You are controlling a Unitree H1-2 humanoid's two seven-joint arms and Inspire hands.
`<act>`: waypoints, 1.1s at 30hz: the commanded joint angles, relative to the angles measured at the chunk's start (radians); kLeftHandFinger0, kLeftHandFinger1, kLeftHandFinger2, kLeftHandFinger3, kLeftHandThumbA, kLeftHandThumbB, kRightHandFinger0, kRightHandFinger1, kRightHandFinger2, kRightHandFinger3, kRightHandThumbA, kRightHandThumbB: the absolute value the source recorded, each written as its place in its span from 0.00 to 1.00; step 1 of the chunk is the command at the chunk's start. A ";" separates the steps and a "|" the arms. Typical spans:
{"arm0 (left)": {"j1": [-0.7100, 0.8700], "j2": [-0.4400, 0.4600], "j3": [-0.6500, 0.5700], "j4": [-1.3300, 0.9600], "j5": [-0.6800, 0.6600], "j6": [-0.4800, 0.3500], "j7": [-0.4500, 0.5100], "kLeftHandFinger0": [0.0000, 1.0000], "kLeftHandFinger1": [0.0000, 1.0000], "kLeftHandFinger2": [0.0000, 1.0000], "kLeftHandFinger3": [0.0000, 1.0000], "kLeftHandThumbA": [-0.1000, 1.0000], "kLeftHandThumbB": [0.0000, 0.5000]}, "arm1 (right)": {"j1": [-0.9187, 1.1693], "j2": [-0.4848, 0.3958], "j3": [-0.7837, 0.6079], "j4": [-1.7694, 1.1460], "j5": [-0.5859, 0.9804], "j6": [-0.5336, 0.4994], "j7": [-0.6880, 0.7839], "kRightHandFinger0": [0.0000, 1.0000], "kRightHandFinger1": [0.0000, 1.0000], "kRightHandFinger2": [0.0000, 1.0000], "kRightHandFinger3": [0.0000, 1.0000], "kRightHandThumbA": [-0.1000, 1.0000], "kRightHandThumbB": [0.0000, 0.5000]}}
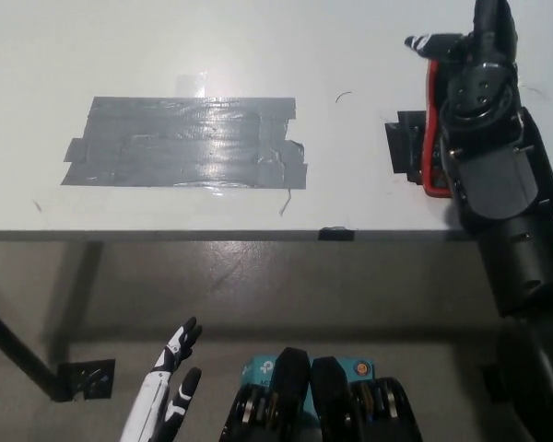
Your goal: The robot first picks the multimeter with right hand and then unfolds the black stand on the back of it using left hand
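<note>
Multimeter point(430, 129) is lying flat at the right end of the white bench point(350, 55), mostly hidden under the black right arm, only its red left edge showing, beside a small black patch point(405, 147). Right hand point(442, 44) is sitting over the meter's far end; cannot tell its grip. White left hand point(170, 382) is hanging low at lower left, empty, fingers apart. Grey tape patch point(184, 143) is lying mid-bench.

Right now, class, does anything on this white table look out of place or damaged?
Yes. A patch of grey duct tape covers the white table, its strips overlapping unevenly, with torn, ragged ends at both sides. Nothing is spilled. The red multimeter is mostly hidden by the black right arm.
</note>
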 commanded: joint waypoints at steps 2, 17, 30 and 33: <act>-0.008 0.011 -0.006 -0.011 -0.007 -0.027 0.000 1.00 1.00 1.00 1.00 1.00 0.39 | -0.085 -0.007 -0.005 0.008 0.038 -0.021 -0.057 1.00 1.00 1.00 1.00 1.00 0.93; -0.010 0.015 -0.011 -0.022 -0.011 -0.012 -0.006 1.00 1.00 1.00 1.00 1.00 0.39 | -0.092 -0.010 0.003 0.092 0.040 -0.036 -0.177 1.00 1.00 1.00 1.00 0.99 0.94; -0.014 0.019 -0.012 -0.025 0.003 -0.015 -0.001 1.00 1.00 1.00 1.00 1.00 0.39 | -0.086 0.008 -0.008 0.114 0.089 -0.044 -0.183 1.00 1.00 1.00 1.00 1.00 0.99; -0.013 0.019 -0.012 -0.026 0.001 -0.014 -0.002 1.00 1.00 1.00 1.00 1.00 0.40 | -0.084 0.017 -0.026 0.105 0.123 -0.037 -0.168 1.00 1.00 1.00 1.00 1.00 1.00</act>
